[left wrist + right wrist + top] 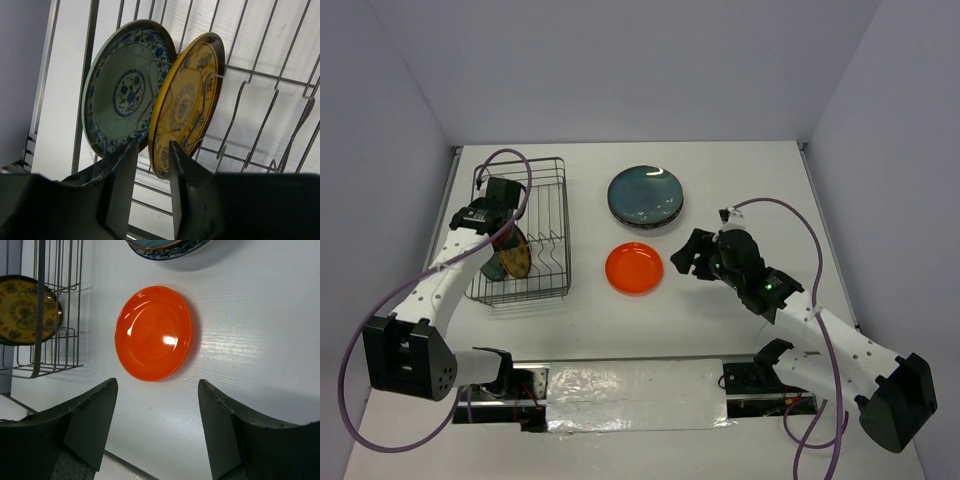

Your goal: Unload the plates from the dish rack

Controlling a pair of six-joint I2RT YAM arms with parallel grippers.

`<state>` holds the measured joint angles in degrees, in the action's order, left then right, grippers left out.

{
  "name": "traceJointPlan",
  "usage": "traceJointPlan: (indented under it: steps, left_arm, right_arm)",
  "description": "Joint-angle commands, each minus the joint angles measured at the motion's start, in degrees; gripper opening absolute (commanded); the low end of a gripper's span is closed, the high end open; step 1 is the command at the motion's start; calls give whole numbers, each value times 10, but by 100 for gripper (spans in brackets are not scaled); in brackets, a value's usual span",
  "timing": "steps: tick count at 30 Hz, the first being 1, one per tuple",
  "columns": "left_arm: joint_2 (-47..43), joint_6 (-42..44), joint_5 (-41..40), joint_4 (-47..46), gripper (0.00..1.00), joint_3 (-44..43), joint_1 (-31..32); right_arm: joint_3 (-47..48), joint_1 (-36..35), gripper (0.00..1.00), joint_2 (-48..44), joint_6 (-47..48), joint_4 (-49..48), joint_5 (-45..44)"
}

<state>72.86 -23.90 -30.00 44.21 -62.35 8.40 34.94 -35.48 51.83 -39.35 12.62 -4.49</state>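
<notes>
Evidently the left gripper [151, 146] is down inside the dish rack [89, 50], its jaws drawn narrow and straddling the lower rim of the yellow plate [187, 100]. Whether they actually pinch that rim or only bracket it, I cannot tell. One finger also overlaps the bottom edge of the blue-and-white plate [122, 95], which stands on edge just beside the yellow one, each leaning against a wire divider at the near end of the rack.

Further out, the right gripper [157, 384] hangs open and empty over the tabletop [740, 180]. The orange plate [153, 333] lies flat just beside the rack's right side. The teal plate [645, 195] sits beyond it, also right of the rack, on top of at least one other plate.

The risks sit at the rack. A shallow grip on a glossy rim could let the yellow plate swing or slip as it rises. The neighbouring plate is close enough for a finger to drag or tip it. A lift off the plate's own plane could also catch the divider and pull the light rack along.
</notes>
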Motion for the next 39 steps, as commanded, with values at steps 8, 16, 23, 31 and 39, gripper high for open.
traceJointPlan:
  steps: [8,16,23,31,39]
  left_arm:
    - [-1,33,-1,-15,23,3,-3]
    - [18,32,-10,-11,13,6,-3]
    - [22,32,-13,-11,36,10,-3]
    - [33,30,-18,-10,26,12,-3]
    - [20,38,-55,-5,0,-2,11]
  right_arm:
    - [18,-15,73,-30,4,22,-12]
    - [20,-21,73,-42,2,27,-15]
    - [15,-23,73,-37,0,17,-9]
    - [13,-25,73,-42,1,16,-10]
    - [7,-24,73,-50,-5,15,-9]
